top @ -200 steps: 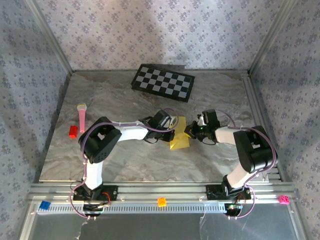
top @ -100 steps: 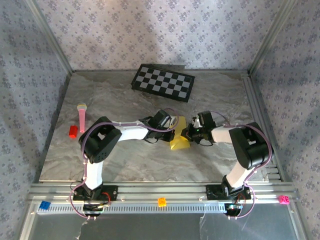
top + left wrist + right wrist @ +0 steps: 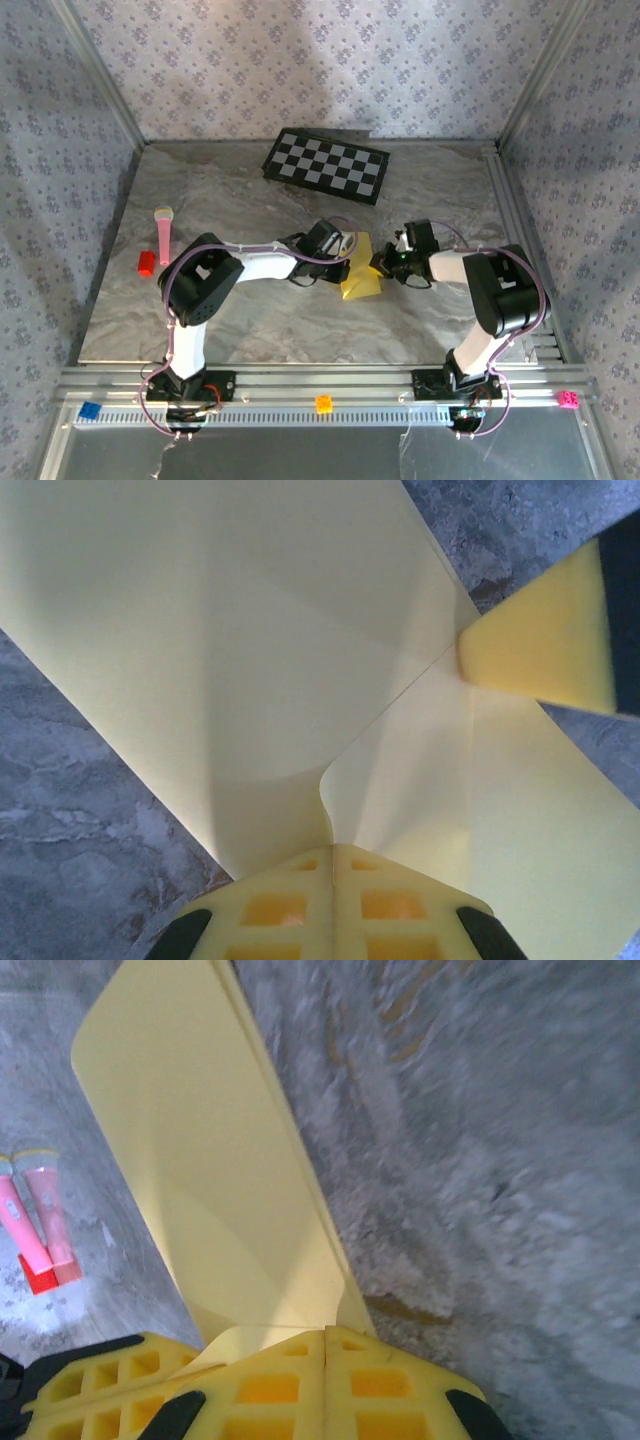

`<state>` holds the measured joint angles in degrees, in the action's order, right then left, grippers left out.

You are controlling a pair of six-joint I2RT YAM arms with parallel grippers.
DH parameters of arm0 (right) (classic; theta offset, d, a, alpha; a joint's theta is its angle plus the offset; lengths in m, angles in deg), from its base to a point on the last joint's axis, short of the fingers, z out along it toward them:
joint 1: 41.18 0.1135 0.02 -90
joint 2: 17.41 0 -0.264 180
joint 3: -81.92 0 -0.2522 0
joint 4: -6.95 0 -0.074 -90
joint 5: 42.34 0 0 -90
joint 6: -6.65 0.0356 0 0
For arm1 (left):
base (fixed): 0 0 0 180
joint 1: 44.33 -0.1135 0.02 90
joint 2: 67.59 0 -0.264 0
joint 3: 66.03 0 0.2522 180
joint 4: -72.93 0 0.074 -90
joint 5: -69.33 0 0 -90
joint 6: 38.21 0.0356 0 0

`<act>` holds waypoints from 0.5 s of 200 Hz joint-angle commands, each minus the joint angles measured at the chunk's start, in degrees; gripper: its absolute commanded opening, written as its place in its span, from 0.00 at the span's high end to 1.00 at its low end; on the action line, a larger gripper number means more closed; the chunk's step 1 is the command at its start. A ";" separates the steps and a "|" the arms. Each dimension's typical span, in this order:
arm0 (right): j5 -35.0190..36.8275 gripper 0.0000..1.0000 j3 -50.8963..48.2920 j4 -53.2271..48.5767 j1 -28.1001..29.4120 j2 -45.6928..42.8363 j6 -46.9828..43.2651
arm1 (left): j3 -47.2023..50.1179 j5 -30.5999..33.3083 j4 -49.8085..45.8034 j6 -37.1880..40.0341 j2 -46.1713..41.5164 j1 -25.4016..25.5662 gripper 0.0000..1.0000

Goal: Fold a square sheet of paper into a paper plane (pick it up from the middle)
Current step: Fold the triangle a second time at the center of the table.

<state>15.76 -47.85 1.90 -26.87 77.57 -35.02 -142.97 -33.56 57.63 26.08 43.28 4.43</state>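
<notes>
Top view: mid-fold step, likely forming crease; left end effector [image 3: 343, 262] pinches square sheet of paper [image 3: 360, 280] at left edge, right end effector presses on it at right edge

Left wrist: yellow, creased, one flap bowed

Right wrist: panel flat on table

Next, likely: lay flap flat, press crease

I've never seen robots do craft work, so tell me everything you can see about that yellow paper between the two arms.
The yellow paper is thin, plain and matt, already partly folded: close up, creases and overlapping flaps show. It sits near the middle of the grey marbled table, lying nearly flat with one flap slightly bowed. The left gripper is shut on it and the right gripper presses on it from the opposite side, the right one's yellow tip meeting a crease.
</notes>
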 commanded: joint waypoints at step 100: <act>1.09 1.00 2.26 -4.44 4.44 -3.43 -0.54 | 0.41 -0.19 -4.88 1.11 1.67 -0.14 0.94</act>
<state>17.59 -46.97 -0.24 -23.42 72.46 -34.91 -142.97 -33.58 57.63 26.27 43.28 4.43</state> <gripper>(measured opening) 0.051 0.065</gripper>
